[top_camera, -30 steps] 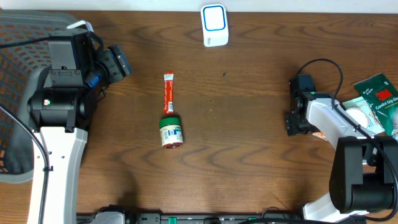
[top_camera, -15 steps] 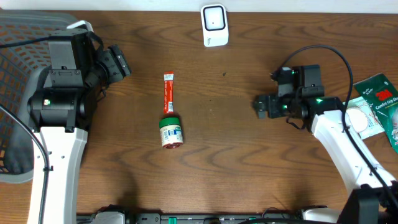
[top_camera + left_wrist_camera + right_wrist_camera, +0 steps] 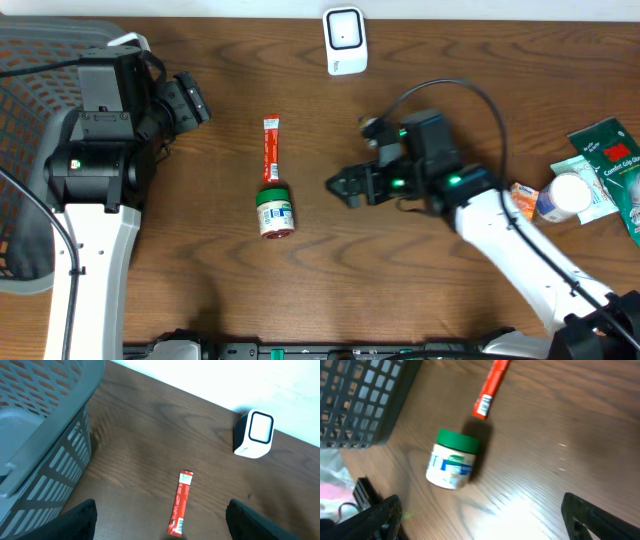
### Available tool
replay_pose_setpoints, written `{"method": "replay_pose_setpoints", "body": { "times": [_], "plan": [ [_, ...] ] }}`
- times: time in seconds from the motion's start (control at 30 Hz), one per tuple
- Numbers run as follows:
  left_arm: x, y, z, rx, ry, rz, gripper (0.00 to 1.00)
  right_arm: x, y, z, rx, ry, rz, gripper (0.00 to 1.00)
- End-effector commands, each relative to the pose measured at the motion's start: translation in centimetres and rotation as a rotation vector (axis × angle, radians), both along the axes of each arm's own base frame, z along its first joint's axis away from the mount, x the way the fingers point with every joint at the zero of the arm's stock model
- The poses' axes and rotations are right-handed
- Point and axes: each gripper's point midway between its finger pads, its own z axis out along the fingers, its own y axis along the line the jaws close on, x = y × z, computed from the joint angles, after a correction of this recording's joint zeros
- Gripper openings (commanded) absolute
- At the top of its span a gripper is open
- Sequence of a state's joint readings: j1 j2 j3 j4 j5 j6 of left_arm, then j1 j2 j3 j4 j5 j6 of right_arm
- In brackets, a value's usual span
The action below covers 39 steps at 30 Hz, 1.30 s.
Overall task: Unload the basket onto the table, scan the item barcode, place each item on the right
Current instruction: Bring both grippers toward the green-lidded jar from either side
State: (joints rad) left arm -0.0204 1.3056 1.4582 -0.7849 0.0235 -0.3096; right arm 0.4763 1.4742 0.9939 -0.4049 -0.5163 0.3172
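Observation:
A small jar [image 3: 275, 212] with a green lid and a white label lies on its side at the table's middle, just below a red sachet stick [image 3: 270, 150]. The white scanner [image 3: 344, 40] stands at the far edge. My right gripper [image 3: 345, 187] is open with nothing in it. It hovers to the right of the jar, apart from it. The right wrist view has the jar [image 3: 451, 460] and sachet [image 3: 491, 387] ahead of the wide-apart fingers [image 3: 380, 520]. My left gripper [image 3: 190, 100] is open and empty at the far left. Its view shows the sachet [image 3: 181, 502] and scanner [image 3: 256, 434].
A grey mesh basket [image 3: 30, 150] stands at the left edge beside the left arm. At the right edge lie green packets [image 3: 605, 150], a white bottle [image 3: 560, 195] and a small orange item [image 3: 522, 192].
My right arm has swung left from the right-hand pile to the table's middle, close to the jar. The left arm, jar and sachet have not moved. The scanner's blue light has gone out.

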Motion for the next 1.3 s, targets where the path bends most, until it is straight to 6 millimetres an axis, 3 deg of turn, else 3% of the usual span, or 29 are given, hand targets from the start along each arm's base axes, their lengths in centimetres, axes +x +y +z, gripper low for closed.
{"method": "replay_pose_setpoints", "body": {
  "times": [0.0, 0.5, 0.67, 0.7, 0.73, 0.77, 0.83, 1.07, 1.27],
  "plan": [
    [0.0, 0.1, 0.2, 0.009, -0.004, -0.005, 0.82, 0.3, 1.1, 0.5, -0.028, -0.014, -0.093, 0.99],
    [0.1, 0.1, 0.2, 0.006, -0.006, -0.005, 0.82, -0.3, 1.9, -0.2, -0.115, -0.061, -0.120, 0.99],
    [-1.3, -2.3, -1.2, -0.101, 0.076, -0.098, 0.82, -0.6, 1.7, -0.5, -0.126, -0.045, -0.117, 0.99],
    [-1.7, -2.9, -1.8, -0.119, 0.104, -0.117, 0.77, -0.7, 1.7, -0.6, -0.131, -0.039, -0.117, 0.99],
    [-2.1, -3.1, -2.6, -0.123, 0.138, -0.124, 0.62, -0.8, 1.6, -0.7, -0.134, -0.035, -0.116, 0.99],
    [-2.6, -3.3, -3.6, -0.123, 0.176, -0.126, 0.37, -0.8, 1.6, -0.7, -0.136, -0.033, -0.116, 0.99],
    [-3.6, -3.7, -5.7, -0.124, 0.259, -0.134, 0.09, -0.8, 1.5, -0.7, -0.137, -0.031, -0.118, 0.99],
    [-6.4, -4.7, -12.8, -0.119, 0.482, -0.156, 0.07, -1.2, 1.8, -0.8, -0.101, 0.035, -0.155, 0.99],
    [-7.5, -4.6, -17.1, -0.119, 0.617, -0.146, 0.07, -1.5, 2.8, -1.4, -0.066, 0.077, -0.124, 0.99]
  ]
}}
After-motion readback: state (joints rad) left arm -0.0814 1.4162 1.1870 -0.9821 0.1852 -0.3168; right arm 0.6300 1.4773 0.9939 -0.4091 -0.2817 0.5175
